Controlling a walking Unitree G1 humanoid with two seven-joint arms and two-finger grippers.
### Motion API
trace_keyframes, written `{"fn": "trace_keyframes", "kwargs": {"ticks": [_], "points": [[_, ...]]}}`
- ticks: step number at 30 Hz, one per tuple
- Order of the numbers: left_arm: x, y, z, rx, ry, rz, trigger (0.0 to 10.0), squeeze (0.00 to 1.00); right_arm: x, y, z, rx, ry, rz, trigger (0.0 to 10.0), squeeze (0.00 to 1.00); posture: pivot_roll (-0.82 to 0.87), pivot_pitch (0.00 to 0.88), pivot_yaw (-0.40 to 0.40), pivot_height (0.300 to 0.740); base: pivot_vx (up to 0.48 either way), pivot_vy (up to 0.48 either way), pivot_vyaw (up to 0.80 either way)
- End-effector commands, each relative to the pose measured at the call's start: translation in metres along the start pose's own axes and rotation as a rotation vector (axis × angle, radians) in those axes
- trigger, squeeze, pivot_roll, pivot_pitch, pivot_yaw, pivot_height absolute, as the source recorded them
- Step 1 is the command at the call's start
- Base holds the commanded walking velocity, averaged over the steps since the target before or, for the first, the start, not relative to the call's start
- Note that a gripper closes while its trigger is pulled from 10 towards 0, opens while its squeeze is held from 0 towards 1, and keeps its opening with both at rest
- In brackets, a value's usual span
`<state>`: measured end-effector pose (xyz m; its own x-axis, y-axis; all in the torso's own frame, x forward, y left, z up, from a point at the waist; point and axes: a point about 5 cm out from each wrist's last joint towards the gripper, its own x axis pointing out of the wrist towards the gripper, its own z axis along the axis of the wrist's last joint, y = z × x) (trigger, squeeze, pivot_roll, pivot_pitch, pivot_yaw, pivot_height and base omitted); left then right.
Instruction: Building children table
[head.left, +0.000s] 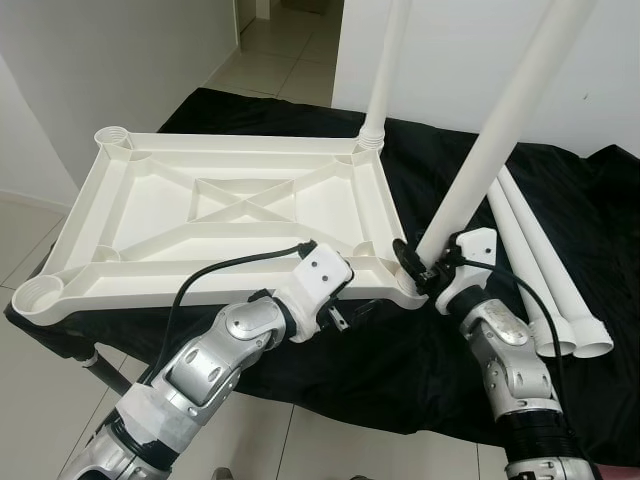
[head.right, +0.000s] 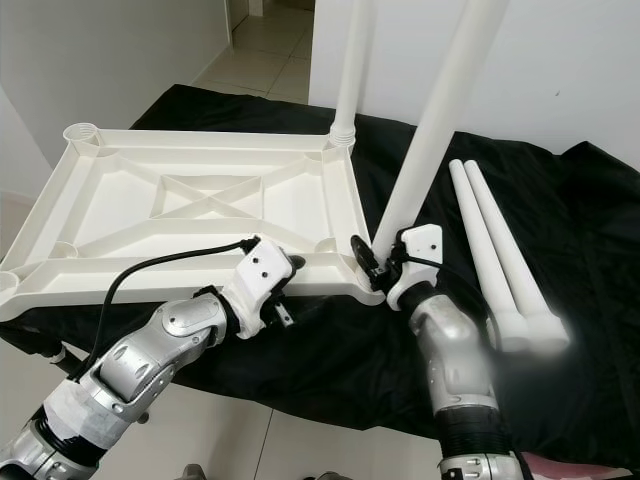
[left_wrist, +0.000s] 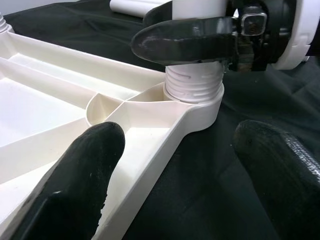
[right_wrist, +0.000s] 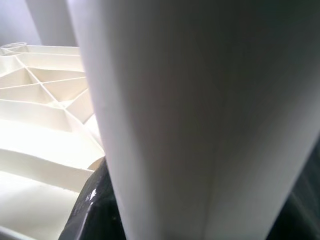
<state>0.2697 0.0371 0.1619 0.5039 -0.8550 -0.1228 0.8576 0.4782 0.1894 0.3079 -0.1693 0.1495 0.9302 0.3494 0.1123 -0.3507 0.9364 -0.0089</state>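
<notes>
I had the white tabletop (head.left: 230, 215) lying upside down on the black cloth (head.left: 560, 190), its ribbed underside facing up. 1 leg (head.left: 385, 70) already stood upright in the far corner socket on my right side. 2 spare legs (head.left: 545, 265) lay side by side on the cloth, well apart from the work, to the right.

My right hand (head.left: 425, 265) was closed around the lower end of a 2nd leg (head.left: 500, 140), just above its threaded collar (left_wrist: 194, 82). That collar sat in the near right corner socket (left_wrist: 200, 107), though the leg leaned away to the right rather than standing straight. My left hand (left_wrist: 182, 165) hovered near the tabletop's front edge with its fingers (left_wrist: 82, 170) spread wide, holding nothing, one finger over the rim and the other over the cloth.

I judged the step in hand to be seating and screwing in this 2nd leg — roughly halfway through the build, with 2 sockets on the left side unfilled. To do it well, I would bring the leg upright before turning, since a tilted thread is likely to cross and jam. I would also press the left hand down on the rim so the light tabletop cannot spin or slide on the cloth — then twist gently.
</notes>
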Motion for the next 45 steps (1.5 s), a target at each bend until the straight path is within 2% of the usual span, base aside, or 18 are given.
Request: {"fn": "trace_keyframes", "kwargs": {"ticks": [1,2,5,6,9,10,11,12,14,19,24,32,33,34,35,36,40,45], "points": [[-0.001,-0.008,0.001,0.016,-0.002,-0.12,10.0,0.0,-0.002,0.008,-0.011,0.053,0.056,-0.055,10.0,0.0,0.02,0.077,-0.053,0.74,0.0,0.0,0.0],[-0.001,-0.008,0.001,0.016,-0.002,-0.12,10.0,0.0,-0.002,0.008,-0.011,0.053,0.056,-0.055,10.0,0.0,0.02,0.077,-0.053,0.74,0.0,0.0,0.0],[-0.002,-0.008,-0.001,0.016,0.001,-0.119,10.0,0.0,-0.003,0.017,-0.01,0.087,0.046,-0.201,10.0,0.0,0.02,0.073,-0.057,0.74,0.0,0.0,0.0],[-0.002,-0.008,-0.001,0.016,0.001,-0.119,10.0,0.0,-0.003,0.017,-0.01,0.087,0.046,-0.201,10.0,0.0,0.02,0.073,-0.057,0.74,0.0,0.0,0.0],[-0.001,-0.008,-0.001,0.016,0.001,-0.117,10.0,0.0,-0.009,0.022,-0.014,0.093,0.059,-0.404,10.0,0.0,0.01,0.07,-0.062,0.74,0.0,0.0,0.0],[-0.001,-0.008,-0.001,0.016,0.001,-0.117,10.0,0.0,-0.009,0.022,-0.014,0.093,0.059,-0.404,10.0,0.0,0.01,0.07,-0.062,0.74,0.0,0.0,0.0],[-0.001,-0.008,-0.001,0.017,0.0,-0.116,10.0,0.0,-0.012,0.023,-0.016,0.103,0.056,-0.489,10.0,0.0,0.02,0.07,-0.065,0.74,0.0,0.0,0.0],[-0.001,-0.008,-0.001,0.017,0.0,-0.116,10.0,0.0,-0.012,0.023,-0.016,0.103,0.056,-0.489,10.0,0.0,0.02,0.07,-0.065,0.74,0.0,0.0,0.0],[-0.001,-0.009,-0.001,0.018,-0.001,-0.115,10.0,0.0,-0.017,0.025,-0.016,0.125,0.053,-0.605,10.0,0.0,0.02,0.069,-0.066,0.74,0.0,0.0,0.0],[-0.002,-0.008,0.0,0.013,-0.009,-0.109,10.0,0.0,-0.015,0.036,-0.011,0.16,0.031,-0.59,10.0,0.0,0.01,0.068,-0.064,0.74,0.0,0.0,0.0],[-0.002,-0.007,0.001,0.025,-0.017,-0.104,10.0,0.0,-0.016,0.031,-0.003,0.145,-0.017,-0.583,10.0,0.0,0.01,0.067,-0.065,0.74,0.0,0.0,0.0],[-0.003,-0.003,0.002,0.034,-0.027,-0.092,10.0,0.0,-0.015,0.03,-0.002,0.128,-0.023,-0.549,10.0,0.0,0.01,0.06,-0.065,0.74,0.0,0.0,0.0],[-0.003,-0.003,0.002,0.039,-0.028,-0.093,10.0,0.0,-0.015,0.03,-0.001,0.127,-0.03,-0.537,10.0,0.09,0.01,0.057,-0.065,0.74,0.0,0.0,0.0],[-0.003,-0.003,0.002,0.039,-0.029,-0.093,10.0,0.0,-0.016,0.03,0.0,0.128,-0.032,-0.538,10.0,0.09,0.01,0.057,-0.065,0.74,0.0,0.0,0.0],[-0.003,-0.003,0.002,0.041,-0.03,-0.092,10.0,0.0,-0.016,0.03,0.0,0.132,-0.033,-0.534,10.0,0.87,0.01,0.054,-0.064,0.74,0.0,0.0,0.0],[-0.003,-0.003,0.002,0.041,-0.03,-0.091,10.0,0.0,-0.016,0.03,0.0,0.135,-0.038,-0.527,10.0,1.0,0.01,0.054,-0.064,0.74,0.0,0.0,0.0],[-0.003,-0.003,0.003,0.044,-0.033,-0.091,10.0,0.0,-0.016,0.033,0.001,0.143,-0.057,-0.486,10.0,1.0,0.01,0.053,-0.06,0.74,0.0,0.0,0.0],[-0.001,-0.004,0.002,0.053,-0.035,-0.098,10.0,0.0,-0.019,0.027,0.004,0.097,-0.077,-0.417,10.0,1.0,0.01,0.045,-0.056,0.74,0.0,0.0,0.0]]}}
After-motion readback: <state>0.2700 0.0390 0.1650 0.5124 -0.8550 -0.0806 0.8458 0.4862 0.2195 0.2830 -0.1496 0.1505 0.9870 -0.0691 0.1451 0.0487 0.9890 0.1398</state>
